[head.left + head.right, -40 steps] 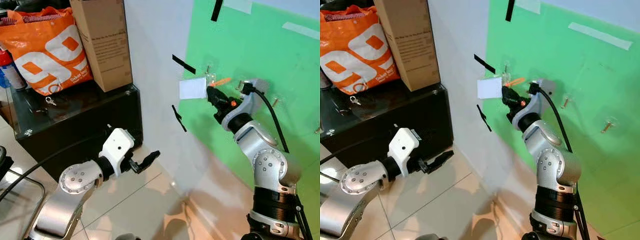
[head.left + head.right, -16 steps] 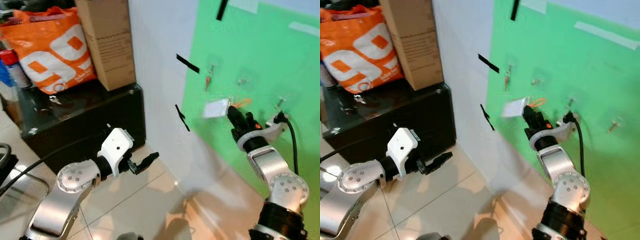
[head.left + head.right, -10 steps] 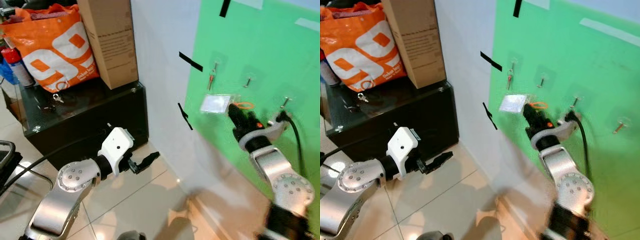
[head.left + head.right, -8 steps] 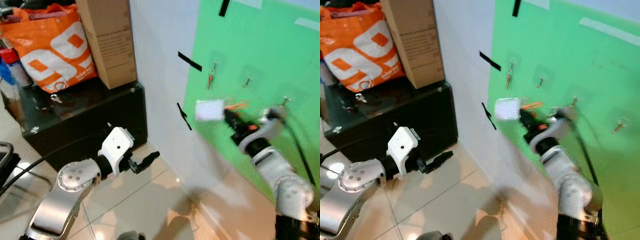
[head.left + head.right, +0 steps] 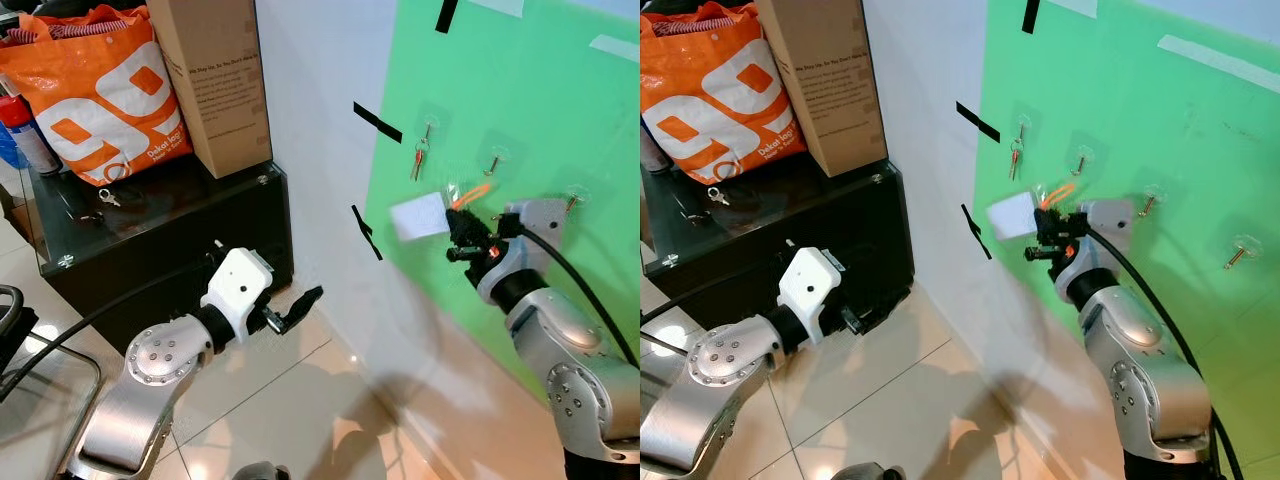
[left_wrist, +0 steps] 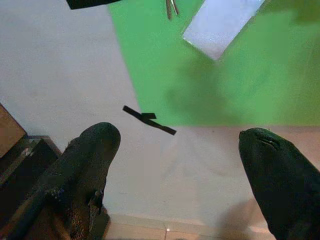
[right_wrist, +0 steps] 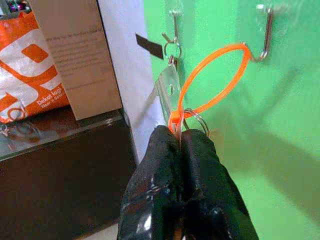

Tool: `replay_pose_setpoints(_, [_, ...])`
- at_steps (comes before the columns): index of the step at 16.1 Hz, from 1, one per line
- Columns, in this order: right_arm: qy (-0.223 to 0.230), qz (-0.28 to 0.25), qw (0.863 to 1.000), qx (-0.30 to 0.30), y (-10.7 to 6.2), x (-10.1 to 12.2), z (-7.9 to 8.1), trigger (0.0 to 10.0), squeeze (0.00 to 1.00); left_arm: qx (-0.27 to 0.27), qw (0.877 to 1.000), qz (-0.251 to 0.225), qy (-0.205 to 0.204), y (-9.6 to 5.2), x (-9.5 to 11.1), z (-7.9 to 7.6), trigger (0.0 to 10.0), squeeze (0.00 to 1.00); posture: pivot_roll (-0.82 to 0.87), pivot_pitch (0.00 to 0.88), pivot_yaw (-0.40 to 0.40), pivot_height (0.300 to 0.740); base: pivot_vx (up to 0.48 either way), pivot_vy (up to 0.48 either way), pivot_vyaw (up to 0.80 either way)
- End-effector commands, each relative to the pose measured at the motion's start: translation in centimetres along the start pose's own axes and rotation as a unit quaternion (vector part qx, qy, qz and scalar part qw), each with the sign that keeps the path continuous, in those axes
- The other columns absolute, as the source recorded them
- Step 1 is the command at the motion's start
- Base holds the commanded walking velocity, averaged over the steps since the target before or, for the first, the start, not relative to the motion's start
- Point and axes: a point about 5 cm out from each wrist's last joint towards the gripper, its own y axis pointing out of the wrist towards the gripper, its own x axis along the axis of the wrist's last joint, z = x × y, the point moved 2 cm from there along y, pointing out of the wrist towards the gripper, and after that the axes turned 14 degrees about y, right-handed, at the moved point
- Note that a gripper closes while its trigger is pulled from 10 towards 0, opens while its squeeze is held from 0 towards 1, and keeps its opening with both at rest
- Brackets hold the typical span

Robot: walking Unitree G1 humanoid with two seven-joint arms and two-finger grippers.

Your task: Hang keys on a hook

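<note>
With its two black fingers pinched together on the key set, the right gripper (image 7: 181, 137) is raised at the green wall panel (image 5: 560, 110), near the panel's lower left area. The key set is an orange loop (image 7: 212, 80) with a metal split ring (image 7: 196, 122) and a clear flat tag (image 5: 418, 216). In the right wrist view the top of the orange loop is at the tip of the second hook (image 7: 264, 36); looks like it's not yet seated on the bend, but depth is hard to judge. The tag sticks out to the left of the gripper, tilted.

The first hook (image 5: 428, 126), nearest the panel's left edge, carries another small key (image 5: 417, 160). More hooks run rightward across the panel (image 5: 1243, 249).

Left gripper (image 5: 295, 306) sits low over the tiled floor (image 5: 260, 400), fingers spread apart, nothing between them, pointing toward the wall base.

Black cabinet (image 5: 180, 240) stands against the white wall, left of the panel. On its top: orange shopping bag (image 5: 100, 95) at the back left, cardboard box (image 5: 215, 80) at the back right edge, a loose key (image 5: 103, 197) near the front.
</note>
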Motion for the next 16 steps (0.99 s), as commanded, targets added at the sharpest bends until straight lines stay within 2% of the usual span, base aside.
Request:
replay_pose_setpoints(1, [-0.014, -0.006, 1.0, -0.001, 0.2, 0.7, 0.4, 10.0, 0.0, 0.001, 1.0, 0.0, 0.008, 0.1, 0.1, 0.0, 10.0, 0.0, -0.01, 0.0, 0.015, 0.74, 0.0, 0.0, 0.0])
replay_pose_setpoints(2, [-0.076, 0.014, 0.997, -0.021, 0.8, 1.1, 0.2, 10.0, 0.0, 0.0, 1.0, -0.003, 0.005, 0.2, 0.2, -0.1, 10.0, 0.0, -0.02, 0.0, 0.015, 0.74, 0.0, 0.0, 0.0])
replay_pose_setpoints(4, [-0.097, 0.029, 0.995, -0.023, 1.3, 1.6, 0.5, 10.0, 0.0, -0.005, 1.0, -0.005, 0.002, 0.3, 0.2, -0.2, 10.0, 0.0, -0.01, 0.0, 0.012, 0.74, 0.0, 0.0, 0.0])
replay_pose_setpoints(10, [-0.117, 0.048, 0.991, -0.051, 2.5, 3.7, 0.3, 10.0, 0.0, -0.017, 1.0, -0.015, -0.012, -0.1, 0.7, -0.5, 10.0, 0.0, -0.01, 0.0, -0.004, 0.74, 0.0, 0.0, 0.0])
replay_pose_setpoints(16, [-0.114, 0.118, 0.983, -0.083, 2.6, 3.3, -0.3, 10.0, 0.0, -0.027, 0.999, -0.015, -0.014, -0.3, 0.8, -0.6, 10.0, 0.0, -0.01, 0.0, -0.007, 0.74, 0.0, 0.0, 0.0])
